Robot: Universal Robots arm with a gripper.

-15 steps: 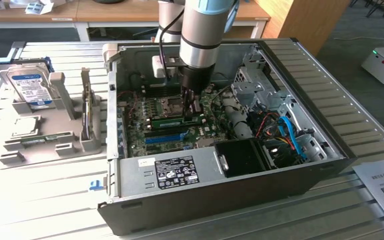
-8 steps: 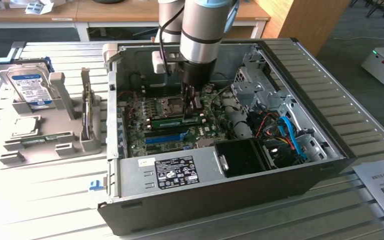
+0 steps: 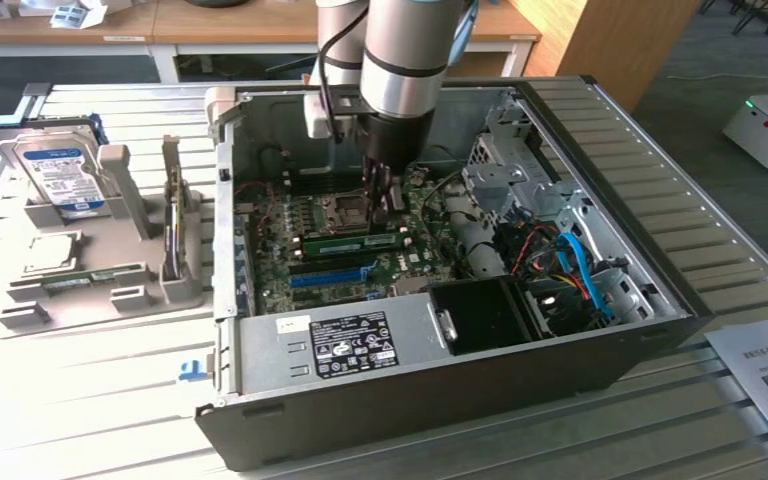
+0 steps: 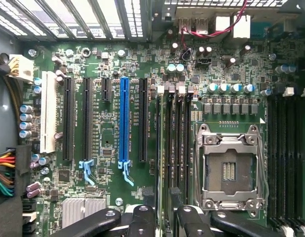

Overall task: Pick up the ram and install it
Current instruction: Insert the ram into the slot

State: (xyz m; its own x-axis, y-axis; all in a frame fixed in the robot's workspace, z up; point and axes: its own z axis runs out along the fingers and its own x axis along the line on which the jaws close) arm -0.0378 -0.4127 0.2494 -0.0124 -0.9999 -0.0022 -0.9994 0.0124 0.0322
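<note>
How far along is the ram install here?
Done: the ram stands upright on the motherboard beside the CPU socket. In hand: the gripper sits over one end of it, contact unclear. Left: whether it is fully seated cannot be told.

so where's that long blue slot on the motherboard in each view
exterior view: the long blue plastic slot lies on the green motherboard, between the socket and the case's stickered wall.
wrist view: the same blue slot runs parallel among black slots.
shared landmark: the square silver processor socket.
</note>
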